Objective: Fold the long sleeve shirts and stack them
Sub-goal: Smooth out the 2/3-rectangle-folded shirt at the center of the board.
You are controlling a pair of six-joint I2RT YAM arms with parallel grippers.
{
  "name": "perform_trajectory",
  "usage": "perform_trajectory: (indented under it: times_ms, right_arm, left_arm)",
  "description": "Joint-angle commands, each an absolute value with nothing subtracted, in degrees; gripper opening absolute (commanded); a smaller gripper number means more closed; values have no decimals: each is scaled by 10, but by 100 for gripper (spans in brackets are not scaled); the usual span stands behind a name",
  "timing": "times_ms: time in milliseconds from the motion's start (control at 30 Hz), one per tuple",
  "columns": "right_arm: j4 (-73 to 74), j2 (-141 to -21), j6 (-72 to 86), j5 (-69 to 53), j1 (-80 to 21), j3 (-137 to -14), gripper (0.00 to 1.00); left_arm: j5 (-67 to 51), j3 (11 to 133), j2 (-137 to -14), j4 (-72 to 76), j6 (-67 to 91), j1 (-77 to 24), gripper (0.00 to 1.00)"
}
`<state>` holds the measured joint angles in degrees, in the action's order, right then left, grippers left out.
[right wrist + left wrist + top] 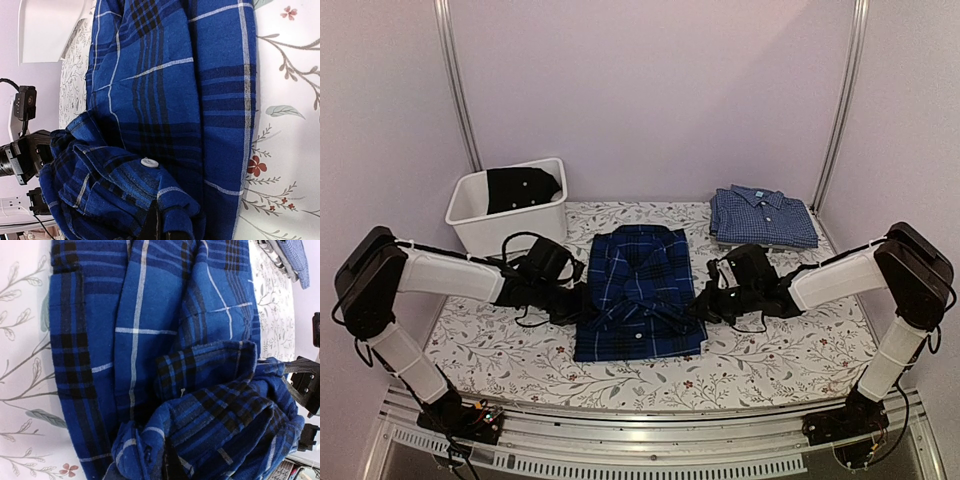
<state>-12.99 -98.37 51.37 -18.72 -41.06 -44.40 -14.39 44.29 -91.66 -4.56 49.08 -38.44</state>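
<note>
A table [790,350] covered in a white floral print carries two shirts. The navy and royal-blue plaid shirt [638,290] lies in the middle of the table, collar toward the far edge and hem toward the near edge, with its sides folded inward into a long rectangle. The left gripper [578,300] sits low at the shirt's left side and the right gripper [703,303] at its right side, facing each other across the cloth. In each wrist view, a rumpled bundle of plaid fabric is gathered at the fingertips; both grippers have their fingers pressed together, pinching this cloth. A white button [149,162] shows on the bunched fabric in the right wrist view. The lighter blue checked shirt [763,216] lies folded flat, collar up, at the far right corner of the table, well apart from the plaid shirt. At the far left corner stands a white bin [510,225] with a dark cloth [520,187] inside it.
</note>
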Motion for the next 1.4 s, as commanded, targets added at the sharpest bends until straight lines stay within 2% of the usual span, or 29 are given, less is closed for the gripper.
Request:
perform_trajectory:
  times_ms: [0, 200, 333, 433, 533, 667, 800, 900, 1000, 1100, 1233, 1367]
  right_arm:
    - [-142, -988, 519, -164, -403, -435, 0]
    - [-147, -988, 520, -162, -402, -432, 0]
    - [-147, -988, 520, -162, -403, -434, 6]
    - [-142, -979, 518, -158, -403, -436, 14]
    - [-134, -965, 515, -150, -402, -437, 24]
    - [-106, -933, 504, -124, -403, -442, 42]
    - [-60, -893, 480, -73, -410, -452, 63]
    - [-26, -866, 451, -37, -426, -468, 72]
    - [-1, -859, 422, -7, -451, -494, 74]
    - [24, -863, 390, 25, -491, -516, 72]
    - [47, -876, 357, 50, -549, -542, 64]
    - [53, -900, 340, 34, -590, -557, 50]
  left_arm:
    - [-142, 467, -930, -44, 474, -375, 3]
    - [-141, 482, -946, -49, 469, -373, 4]
    - [-145, 488, -955, -51, 466, -370, 7]
    - [-143, 493, -954, -56, 461, -366, 19]
    - [-138, 501, -945, -62, 450, -360, 45]
    - [-128, 519, -922, -77, 429, -350, 68]
    - [-110, 523, -883, -94, 408, -337, 85]
    - [-101, 520, -848, -105, 389, -326, 90]
    - [-85, 517, -816, -124, 378, -324, 90]
    - [-90, 504, -786, -140, 380, -328, 82]
    - [-117, 467, -745, -150, 374, -360, 57]
    - [-133, 436, -726, -156, 381, -421, 36]
